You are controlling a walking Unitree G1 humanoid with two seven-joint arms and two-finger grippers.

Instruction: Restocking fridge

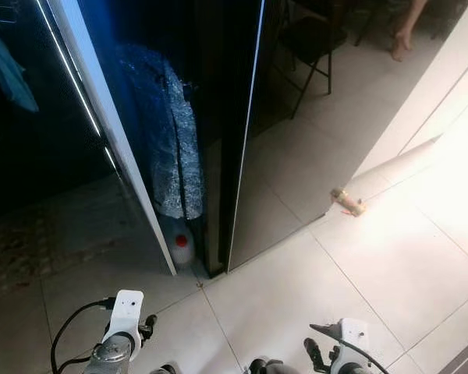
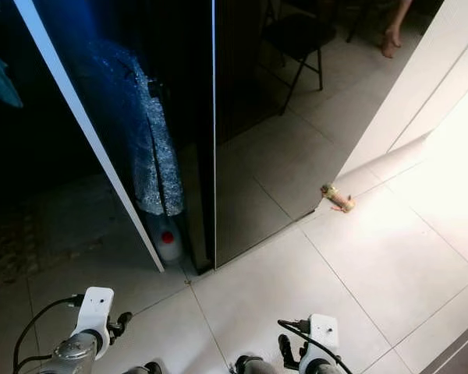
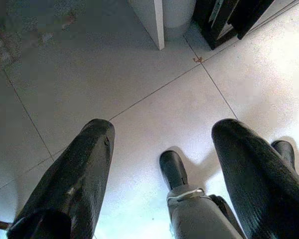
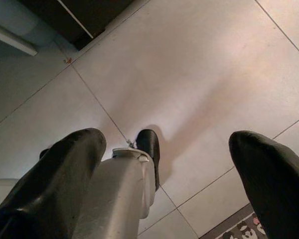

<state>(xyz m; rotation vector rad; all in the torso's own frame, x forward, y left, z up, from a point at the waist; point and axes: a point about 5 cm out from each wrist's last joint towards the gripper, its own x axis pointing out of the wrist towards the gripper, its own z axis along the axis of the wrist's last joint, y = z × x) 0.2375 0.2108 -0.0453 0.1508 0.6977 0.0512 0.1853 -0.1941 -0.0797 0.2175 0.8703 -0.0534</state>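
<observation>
Before the robot stood the fridge, dark and glossy, with its corner near the robot's feet; a white bottle with a red cap stood on the floor in the narrow gap beside it, under a crinkled silvery sheet. Both arms hung low. The left gripper had its fingers spread wide and held nothing, and the right gripper was equally wide and empty, both pointing at the pale tiled floor. No item to stock was in the grippers, so this fitted either going to fetch goods or standing after putting them away; I could not tell which. The floor to the right was open, but a small brown object lay there beside the white wall edge, and a black chair and a person's foot were reflected in the glossy dark panel.
</observation>
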